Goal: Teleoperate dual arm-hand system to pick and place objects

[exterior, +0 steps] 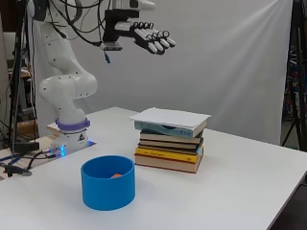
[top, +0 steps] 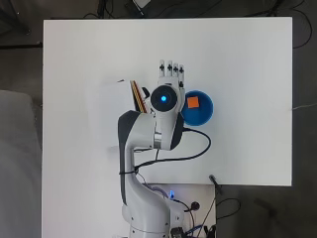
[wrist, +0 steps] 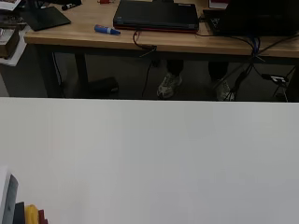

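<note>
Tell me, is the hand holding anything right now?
Nothing. The hand hangs open, fingers straight, high above the books; the orange block lies in the bowl.

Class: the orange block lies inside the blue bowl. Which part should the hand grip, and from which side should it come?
Grip the orange block by two opposite side faces, coming straight down. The blue bowl has an upright wall all round, so only the open top gives access. The hand is open, high above.
</note>
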You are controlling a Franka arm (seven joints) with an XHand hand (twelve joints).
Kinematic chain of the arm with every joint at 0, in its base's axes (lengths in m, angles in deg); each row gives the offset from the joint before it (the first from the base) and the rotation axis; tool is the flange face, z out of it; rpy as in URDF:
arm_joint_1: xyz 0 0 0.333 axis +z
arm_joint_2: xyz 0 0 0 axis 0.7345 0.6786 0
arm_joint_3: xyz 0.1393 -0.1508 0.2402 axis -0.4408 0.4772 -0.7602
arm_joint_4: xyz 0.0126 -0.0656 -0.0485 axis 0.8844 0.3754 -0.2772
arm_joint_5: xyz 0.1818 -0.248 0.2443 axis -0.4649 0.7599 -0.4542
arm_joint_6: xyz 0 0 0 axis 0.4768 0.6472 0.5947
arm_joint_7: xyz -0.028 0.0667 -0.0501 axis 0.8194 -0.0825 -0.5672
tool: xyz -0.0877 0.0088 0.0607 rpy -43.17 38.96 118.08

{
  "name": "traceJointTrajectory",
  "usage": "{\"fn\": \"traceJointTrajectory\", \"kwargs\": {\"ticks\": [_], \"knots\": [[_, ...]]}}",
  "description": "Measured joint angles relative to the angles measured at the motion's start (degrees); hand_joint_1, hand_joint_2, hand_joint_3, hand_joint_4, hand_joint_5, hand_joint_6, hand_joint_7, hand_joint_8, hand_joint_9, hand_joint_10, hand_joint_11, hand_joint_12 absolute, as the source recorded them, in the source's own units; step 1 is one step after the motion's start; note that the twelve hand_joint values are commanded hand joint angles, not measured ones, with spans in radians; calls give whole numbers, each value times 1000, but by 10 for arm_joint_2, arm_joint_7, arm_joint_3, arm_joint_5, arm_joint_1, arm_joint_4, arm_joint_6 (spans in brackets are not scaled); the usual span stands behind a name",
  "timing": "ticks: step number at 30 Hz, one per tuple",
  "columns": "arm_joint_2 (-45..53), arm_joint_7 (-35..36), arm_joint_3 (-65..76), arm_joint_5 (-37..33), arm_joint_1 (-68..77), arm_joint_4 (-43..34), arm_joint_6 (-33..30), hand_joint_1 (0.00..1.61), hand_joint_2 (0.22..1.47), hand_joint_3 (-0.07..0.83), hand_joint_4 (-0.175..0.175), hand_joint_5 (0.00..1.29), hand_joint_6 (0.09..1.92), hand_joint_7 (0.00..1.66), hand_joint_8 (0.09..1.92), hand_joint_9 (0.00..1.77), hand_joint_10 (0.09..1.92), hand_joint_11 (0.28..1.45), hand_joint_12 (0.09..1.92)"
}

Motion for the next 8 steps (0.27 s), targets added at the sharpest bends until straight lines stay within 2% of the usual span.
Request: {"fn": "traceJointTrajectory", "kwargs": {"ticks": [8], "knots": [[21, 5, 5, -1, 0, -3, 15, 207, 1013, 7, 50, 223, 87, 247, 87, 381, 87, 413, 87]]}}
